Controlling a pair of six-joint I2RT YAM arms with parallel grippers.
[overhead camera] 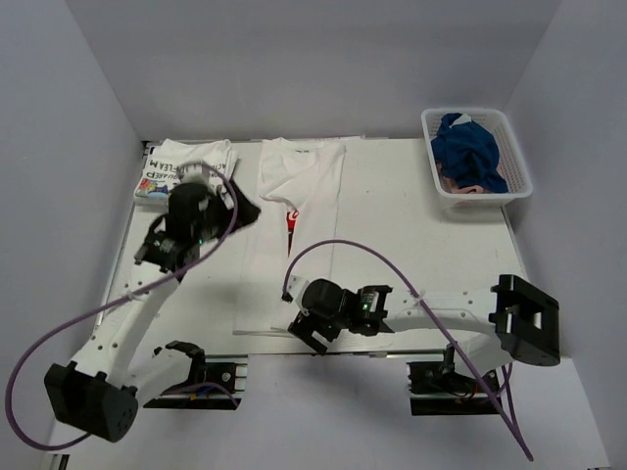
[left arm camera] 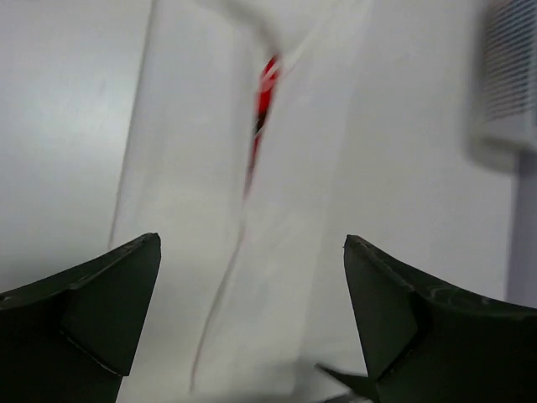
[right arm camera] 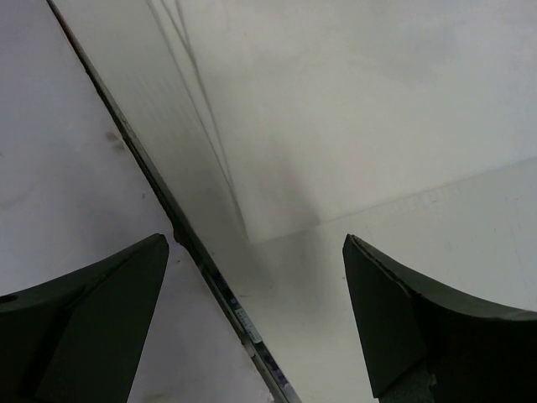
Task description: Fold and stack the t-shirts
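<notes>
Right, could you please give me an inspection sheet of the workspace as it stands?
Surface: white table, tees lying flat.
Job's things: lettered tee folded at far left; red-print tee laid lengthwise at centre, partly folded.
Clutter: white basket at far right, holding blue cloth.
Grippers: left gripper open above the red-print tee; right gripper open over its near hem.
Cables: purple left cable and right cable loop off the arms.
Surroundings: plain pale walls on three sides.

The left arm [overhead camera: 132,299] reaches forward from its base at the left, and the left tool [overhead camera: 238,209] points rightward with its jaws spread wide, gripping nothing. The right arm [overhead camera: 436,308] lies low, stretched leftward, and the right tool [overhead camera: 312,333] also has its jaws parted wide and empty.
</notes>
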